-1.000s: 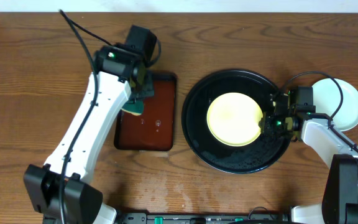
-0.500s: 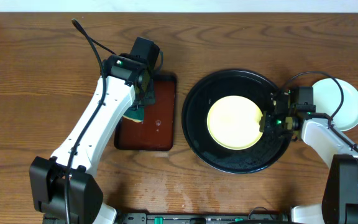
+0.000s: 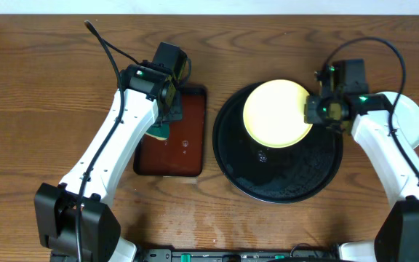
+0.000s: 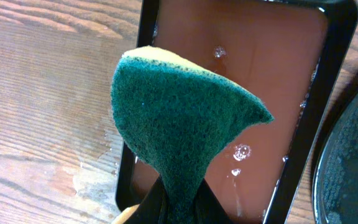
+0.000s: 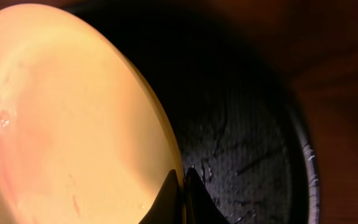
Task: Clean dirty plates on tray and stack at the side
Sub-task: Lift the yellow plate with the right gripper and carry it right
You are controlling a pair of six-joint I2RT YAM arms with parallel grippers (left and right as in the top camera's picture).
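Yellow plate (image 3: 275,113), tilted, over far part of black tray (image 3: 286,182); R gripper (image 3: 313,115) jaws clamped on plate's right rim. L gripper (image 3: 166,121) jaws pinch green sponge (image 3: 158,132) above brown tray (image 3: 184,153) w/ shallow liquid.

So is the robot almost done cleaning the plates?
Nearly, it seems. The pale plate sits beside the black tray, apparently finished. The right tool grips the yellow plate, the only one over that tray, while the left tool holds a green sponge above the brown tray. Left to do: wipe it and stack it.
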